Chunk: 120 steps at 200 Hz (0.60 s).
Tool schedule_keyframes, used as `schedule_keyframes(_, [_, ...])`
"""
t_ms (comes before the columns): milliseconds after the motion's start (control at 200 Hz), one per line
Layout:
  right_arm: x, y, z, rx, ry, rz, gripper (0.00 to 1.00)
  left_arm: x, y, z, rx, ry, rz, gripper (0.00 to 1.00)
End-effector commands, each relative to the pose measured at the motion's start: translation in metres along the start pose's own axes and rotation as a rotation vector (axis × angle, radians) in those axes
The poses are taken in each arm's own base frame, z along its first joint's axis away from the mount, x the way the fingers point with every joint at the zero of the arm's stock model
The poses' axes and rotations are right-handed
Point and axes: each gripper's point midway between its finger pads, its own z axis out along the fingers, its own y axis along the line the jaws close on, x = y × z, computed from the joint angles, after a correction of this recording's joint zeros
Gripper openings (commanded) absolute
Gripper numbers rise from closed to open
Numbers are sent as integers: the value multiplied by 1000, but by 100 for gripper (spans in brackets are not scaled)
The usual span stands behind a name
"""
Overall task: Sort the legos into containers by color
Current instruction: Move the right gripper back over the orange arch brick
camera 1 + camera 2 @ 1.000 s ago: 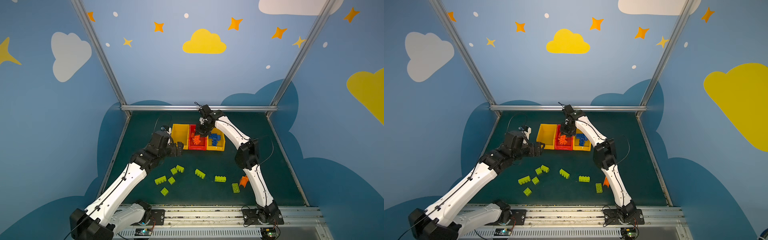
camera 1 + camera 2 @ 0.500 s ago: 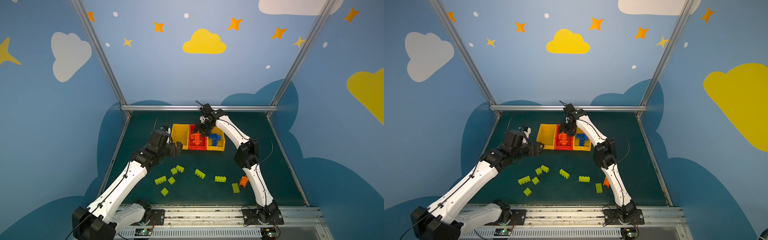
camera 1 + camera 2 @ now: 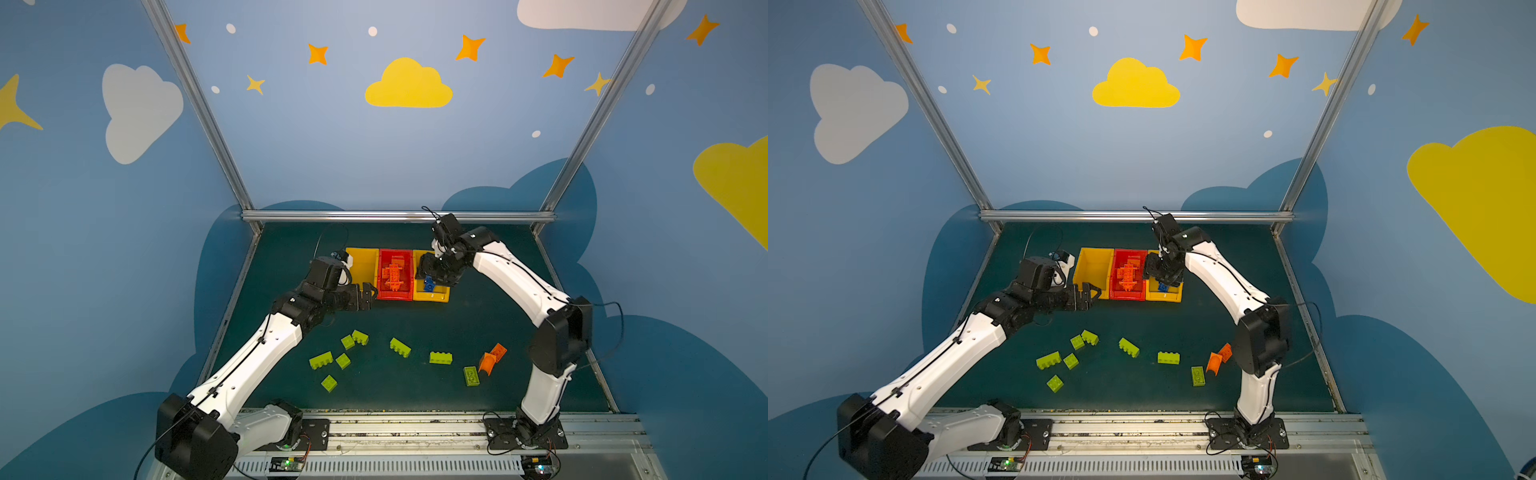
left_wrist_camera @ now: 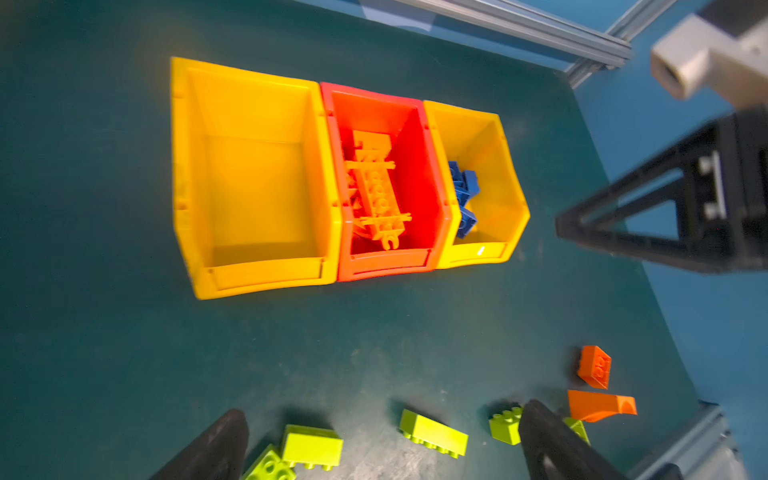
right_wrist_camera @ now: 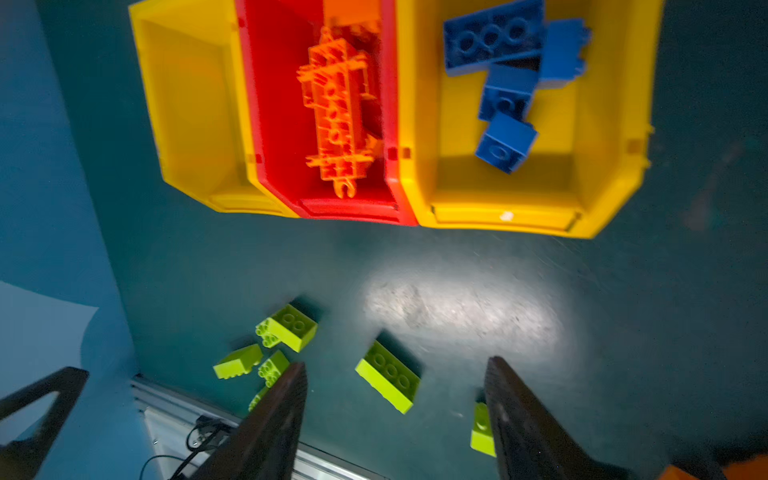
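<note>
Lying loose on the near half of the bench (image 3: 415, 316) were eight lime green legos (image 3: 400, 347) and two orange pieces (image 3: 492, 357) (side by side, close to the right arm). Beyond them the left tool (image 3: 366, 296) hovered with its jaws spread wide, just in front of the left yellow bin (image 3: 360, 266). Beside that stood the red bin (image 3: 384, 293), holding orange legos (image 3: 392, 274). The right tool (image 3: 430, 272) hung above the right yellow bin (image 3: 434, 296) and its blue legos (image 3: 428, 285), jaws parted and gripping nothing.
</note>
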Motion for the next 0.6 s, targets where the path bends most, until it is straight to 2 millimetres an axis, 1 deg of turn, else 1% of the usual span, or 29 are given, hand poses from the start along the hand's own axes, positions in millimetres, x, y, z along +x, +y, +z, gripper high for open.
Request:
schedule_keyframes(0, [16, -27, -11, 65, -47, 41, 66, 2, -21, 3, 89, 13, -8, 100])
schedule_keyframes(95, [38, -48, -22, 92, -64, 76, 67, 9, -31, 8, 112, 27, -3, 100])
schedule_keyframes(190, [63, -72, -32, 120, -76, 112, 67, 17, -44, 12, 144, 44, 9, 100])
schedule_keyframes(345, [105, -110, -46, 155, -95, 184, 69, 32, -72, 22, 194, 86, 51, 100])
schedule_keyframes(506, [152, -150, -47, 216, -53, 256, 70, 45, -100, 30, 233, 129, 87, 100])
schedule_keyframes(596, [171, -166, -45, 224, -55, 283, 73, 53, -113, 32, 249, 152, 114, 100])
